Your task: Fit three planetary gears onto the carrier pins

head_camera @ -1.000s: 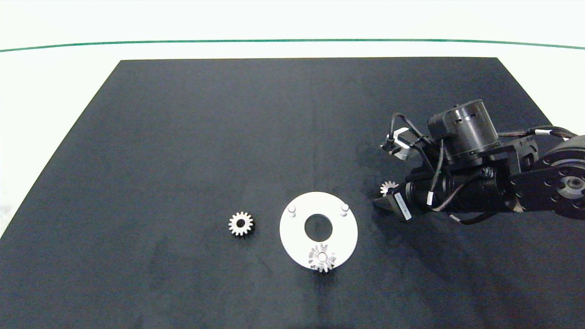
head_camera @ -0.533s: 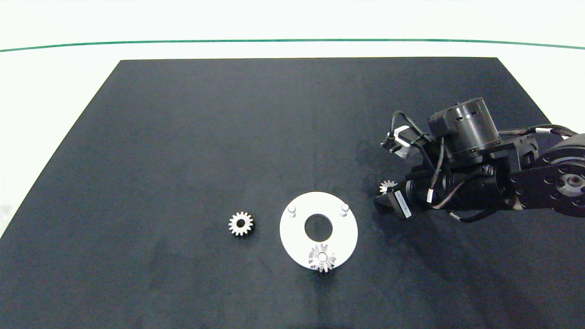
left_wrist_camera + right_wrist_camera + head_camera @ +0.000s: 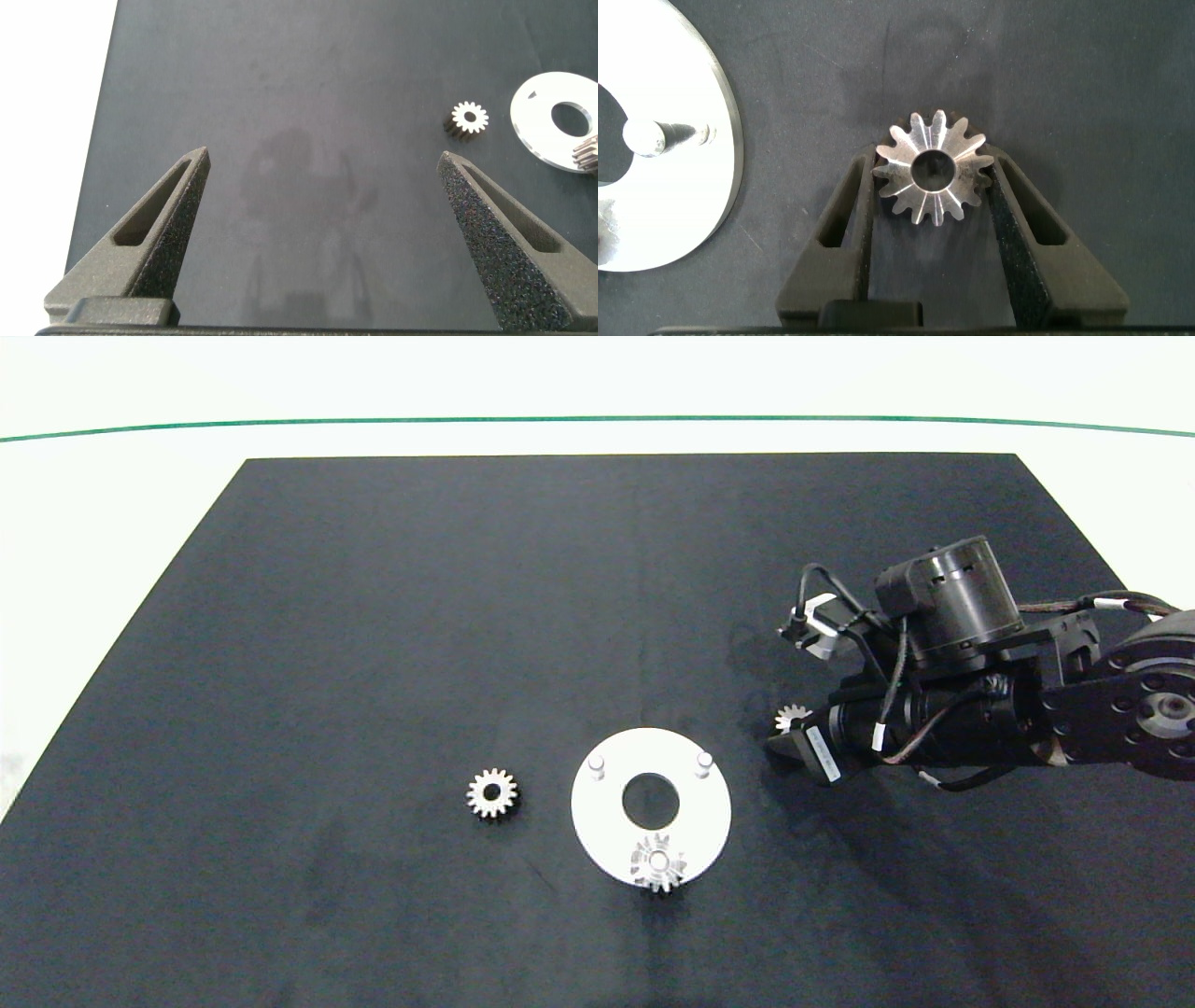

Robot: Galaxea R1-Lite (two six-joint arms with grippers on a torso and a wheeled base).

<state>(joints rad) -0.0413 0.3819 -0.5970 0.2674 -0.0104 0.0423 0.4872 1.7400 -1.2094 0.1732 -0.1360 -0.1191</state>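
The white disc (image 3: 597,812) lies near the mat's front middle. Two bare carrier pins (image 3: 596,763) (image 3: 704,762) stand on its far side. One planetary gear (image 3: 659,863) sits on the near pin. A second gear (image 3: 491,793) lies loose on the mat, left of the disc. My right gripper (image 3: 789,728) is just right of the disc, shut on the third gear (image 3: 792,717). The right wrist view shows that gear (image 3: 920,196) flat between the fingers (image 3: 850,201), beside the disc (image 3: 691,187) and a pin (image 3: 645,135). My left gripper (image 3: 322,157) is open over bare mat, far from the loose gear (image 3: 469,118).
A black mat (image 3: 373,616) covers the white table (image 3: 112,504). A green line (image 3: 280,425) runs across the table's far side. The right arm (image 3: 1074,709) reaches in from the right edge.
The right wrist held still with the gear between its fingers. The disc and the other two gears have not moved.
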